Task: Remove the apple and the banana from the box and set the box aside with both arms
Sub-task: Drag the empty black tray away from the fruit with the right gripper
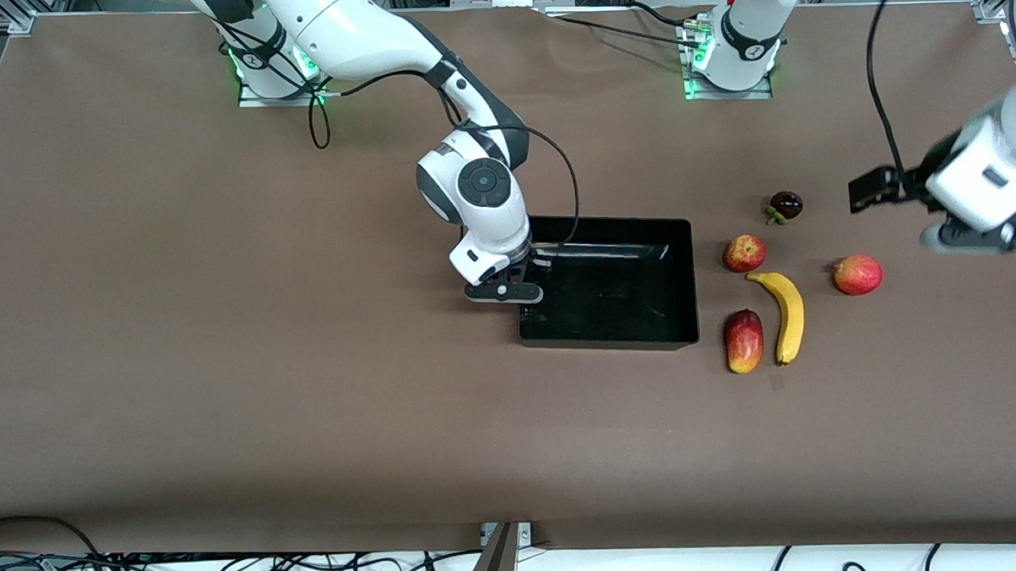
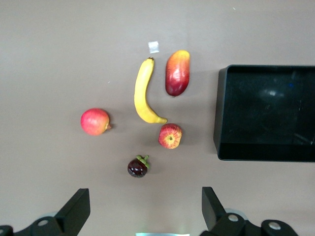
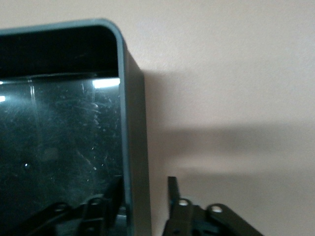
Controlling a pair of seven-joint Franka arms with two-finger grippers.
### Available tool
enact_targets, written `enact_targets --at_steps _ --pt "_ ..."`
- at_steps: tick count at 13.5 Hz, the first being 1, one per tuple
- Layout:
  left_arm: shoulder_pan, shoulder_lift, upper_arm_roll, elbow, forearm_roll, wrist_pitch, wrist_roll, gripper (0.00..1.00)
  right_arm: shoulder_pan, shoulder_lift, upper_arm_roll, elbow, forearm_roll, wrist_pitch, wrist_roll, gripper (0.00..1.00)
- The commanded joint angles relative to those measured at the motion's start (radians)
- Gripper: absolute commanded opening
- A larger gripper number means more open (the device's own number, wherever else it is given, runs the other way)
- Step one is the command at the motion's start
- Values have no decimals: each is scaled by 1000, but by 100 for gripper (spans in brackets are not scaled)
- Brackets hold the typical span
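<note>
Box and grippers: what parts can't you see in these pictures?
- Box: front view, the right arm hides its wall toward that arm's end; both wrist views cut it off at the edge.
- Right gripper: astride that wall, cut off behind the fingertips in its wrist view.
- Left gripper: open above the fruit, partly outside the front view.

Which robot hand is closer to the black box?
The right. The right gripper straddles the wall of the box at the right arm's end; the left gripper hangs open above the table near the fruits.

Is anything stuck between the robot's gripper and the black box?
Nothing visible. The right gripper already straddles the box wall at the right arm's end, one finger inside and one outside.
</note>
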Motion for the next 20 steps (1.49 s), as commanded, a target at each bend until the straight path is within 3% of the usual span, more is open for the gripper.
enact_targets --at_steps 1,3,7,12,20 --pt "-98 -169 167 -227 -36 147 -23 100 -4 -8 -3 20 -4 -51 -32 0" --pt "-99 -228 167 -319 -50 228 -20 100 -5 -22 -6 20 -2 -113 -41 0" --pt "-86 -219 158 -318 -57 210 167 100 -71 -121 -6 20 11 -262 -113 0" --pt "-86 -219 155 -314 -57 181 90 100 -264 -252 -24 10 54 -462 -427 0" --pt "-95 -205 152 -283 -56 155 84 100 -628 -298 -44 -159 57 -442 -920 0"
